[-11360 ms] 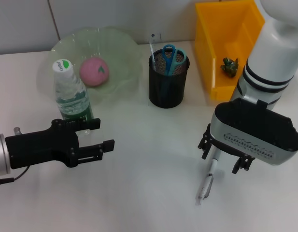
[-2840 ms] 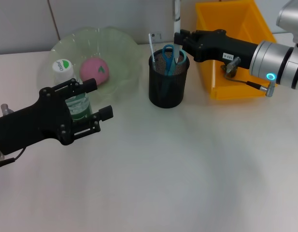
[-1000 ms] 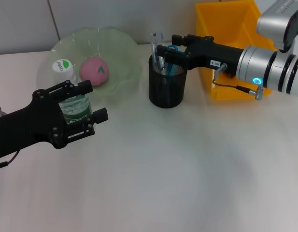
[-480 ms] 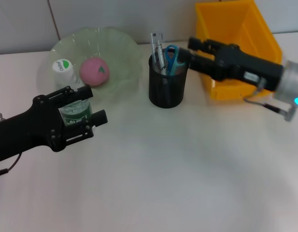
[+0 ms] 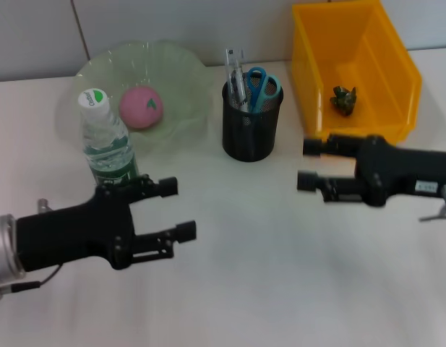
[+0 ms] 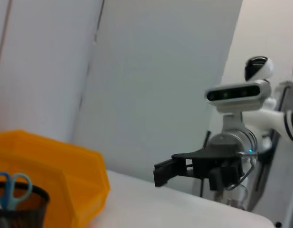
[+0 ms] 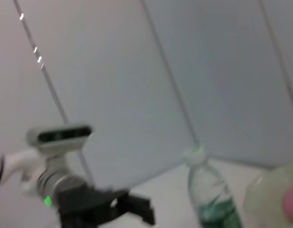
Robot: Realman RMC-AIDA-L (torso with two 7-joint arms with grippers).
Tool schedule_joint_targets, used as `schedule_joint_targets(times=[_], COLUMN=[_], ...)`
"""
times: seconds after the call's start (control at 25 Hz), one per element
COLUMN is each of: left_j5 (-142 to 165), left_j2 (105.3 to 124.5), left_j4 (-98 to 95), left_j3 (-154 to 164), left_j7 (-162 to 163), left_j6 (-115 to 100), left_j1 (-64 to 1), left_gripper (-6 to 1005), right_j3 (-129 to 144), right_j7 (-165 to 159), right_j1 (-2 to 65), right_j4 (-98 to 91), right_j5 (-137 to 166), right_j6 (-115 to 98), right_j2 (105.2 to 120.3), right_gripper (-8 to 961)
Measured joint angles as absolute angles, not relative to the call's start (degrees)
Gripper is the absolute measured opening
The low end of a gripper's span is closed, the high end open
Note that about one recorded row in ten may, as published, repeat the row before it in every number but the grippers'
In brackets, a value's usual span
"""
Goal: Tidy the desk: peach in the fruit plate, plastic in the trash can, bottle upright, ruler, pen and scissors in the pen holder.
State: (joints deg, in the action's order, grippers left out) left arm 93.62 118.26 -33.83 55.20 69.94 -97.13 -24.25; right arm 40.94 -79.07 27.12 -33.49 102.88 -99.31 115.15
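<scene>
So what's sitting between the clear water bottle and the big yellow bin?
In the head view, the black mesh pen holder with blue scissors stands between the clear water bottle and the yellow bin.

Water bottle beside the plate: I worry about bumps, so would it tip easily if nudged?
Probably yes: the water bottle stands tall and narrow on a small base. It looks clear, possibly partly empty, so likely light. Its round body would likely roll once down.
</scene>
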Motion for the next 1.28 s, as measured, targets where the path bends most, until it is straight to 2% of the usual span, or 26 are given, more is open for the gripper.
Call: schedule_joint_targets(times=[0.12,0.28,1.28], left_j5=[96.5,99.9,104.2], left_j2=[117.89,117.37,115.54], left_j4=[-29.3,-28.9,-28.8], left_j3=[55.5,55.5,55.5], left_j7=[67.5,67.9,69.9], left_j6=[-96.8,-97.5,-103.1], left_j1=[-26.9,-27.9,-27.8], left_gripper=[791,789,786], right_j3=[40.7,40.7,41.8], right_j7=[-79.1,-79.0,-77.4], right_j1=[27.8,27.7,27.5], right_j4=[-32.5,-32.4,-31.0], right_j5=[109.6,111.8,115.3], right_j6=[-100.3,-100.3,-100.9], right_j2=[113.9,113.67,115.53], right_gripper=[771,782,782])
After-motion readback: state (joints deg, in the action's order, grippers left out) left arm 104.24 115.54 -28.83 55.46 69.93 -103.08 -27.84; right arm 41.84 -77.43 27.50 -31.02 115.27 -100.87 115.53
